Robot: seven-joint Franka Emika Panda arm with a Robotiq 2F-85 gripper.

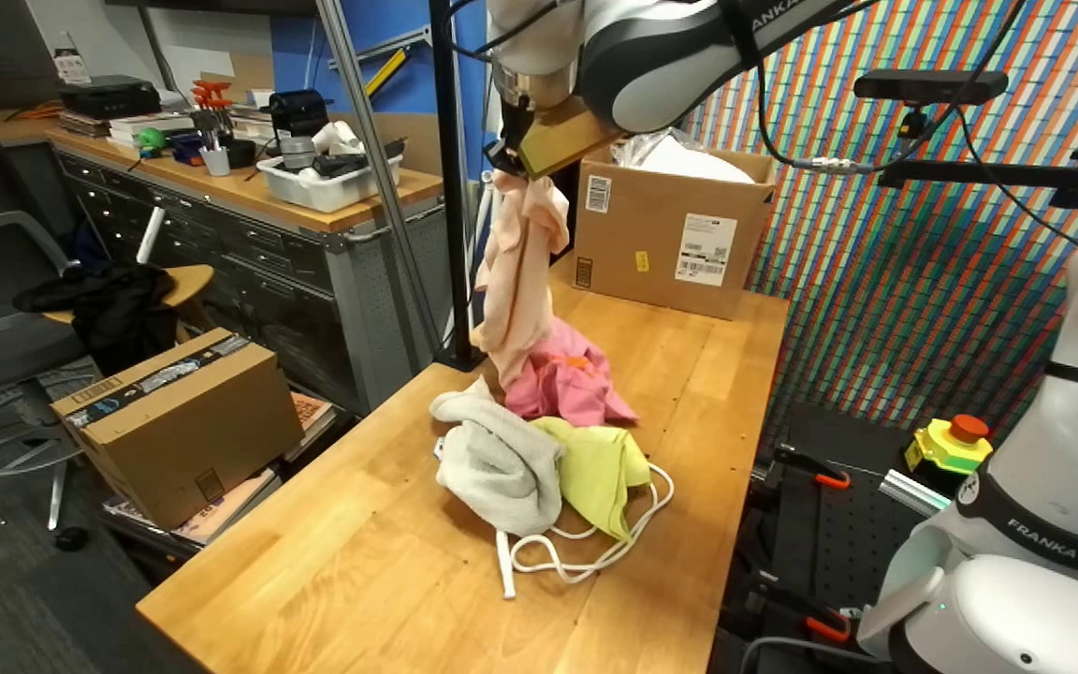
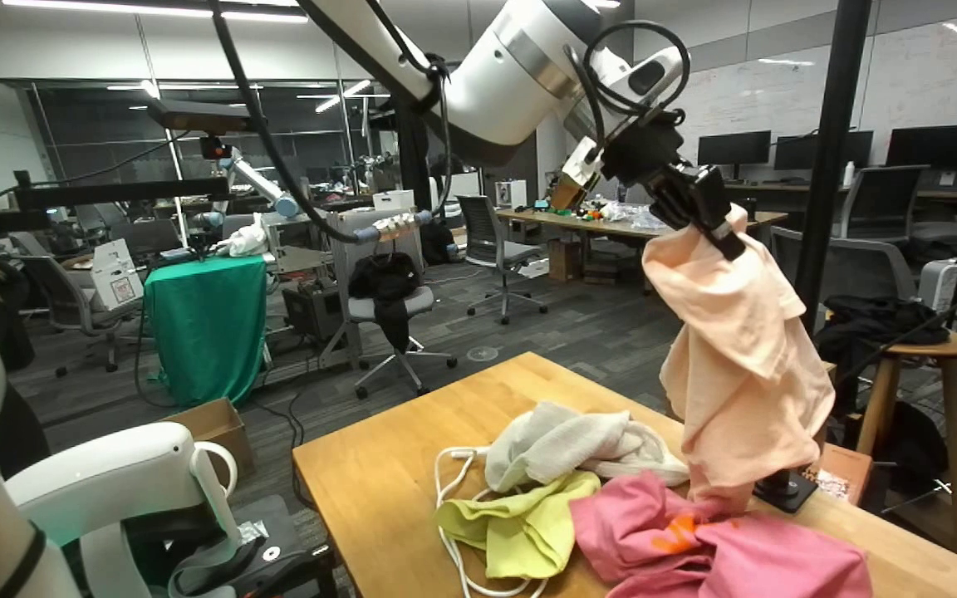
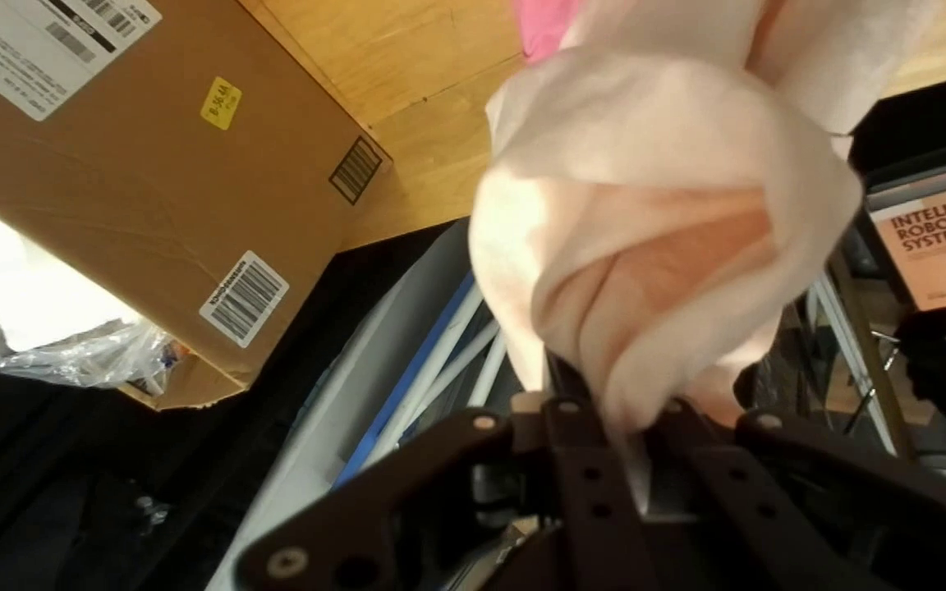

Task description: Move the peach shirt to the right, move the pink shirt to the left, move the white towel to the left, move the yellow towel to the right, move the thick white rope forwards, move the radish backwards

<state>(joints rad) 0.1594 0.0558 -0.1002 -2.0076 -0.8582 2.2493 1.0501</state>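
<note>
My gripper (image 2: 728,237) is shut on the top of the peach shirt (image 2: 744,357), which hangs in folds above the table. Its lower end reaches down to the pink shirt (image 1: 572,379); whether they touch I cannot tell. In the wrist view the peach shirt (image 3: 654,246) bunches up between the fingers and hides their tips. The white towel (image 1: 502,468) lies crumpled beside the yellow towel (image 1: 600,468), both nearer the table's front in that exterior view. Under and around them loops the thick white rope (image 1: 505,566). The radish is hidden or out of view.
A large cardboard box (image 1: 670,234) stands at one end of the wooden table (image 1: 342,552). Close by the hanging shirt, a black upright pole (image 1: 450,234) rises from the table edge. The pink shirt (image 2: 736,548) spreads toward that pole's side in an exterior view.
</note>
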